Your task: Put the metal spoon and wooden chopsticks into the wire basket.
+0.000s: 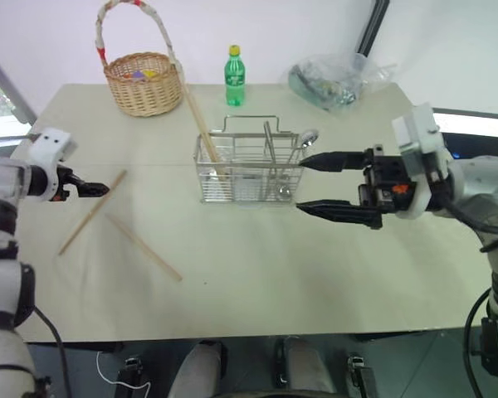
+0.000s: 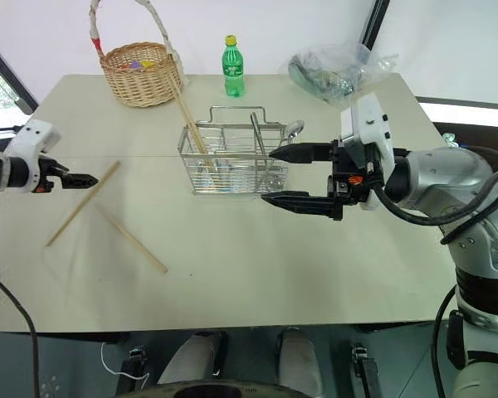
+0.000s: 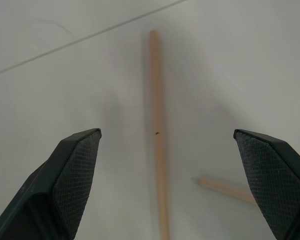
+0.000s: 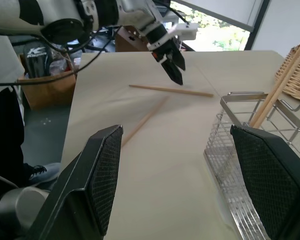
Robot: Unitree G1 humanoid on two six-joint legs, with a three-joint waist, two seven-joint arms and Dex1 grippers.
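Currently loose: two wooden chopsticks, one (image 1: 92, 212) slanting toward the tabletop's left edge, the other (image 1: 144, 247) just beside it, nearer the front edge; judged light, stiff, thin, smooth and prone to roll; best pinched mid-length, across the stick; left gripper (image 1: 100, 188), jaws spread and empty, hangs over the first stick; wire basket (image 1: 251, 168) mid-table: two chopsticks (image 1: 201, 123) leaning in its left compartment, metal spoon (image 1: 298, 148) standing at its right end, bowl up; right gripper (image 1: 319, 184), jaws parted, nothing held, just right of basket; wicker basket (image 1: 143, 83) near back edge, small coloured bits inside; green bottle (image 1: 235, 76) and plastic bag (image 1: 336, 79) along back edge.
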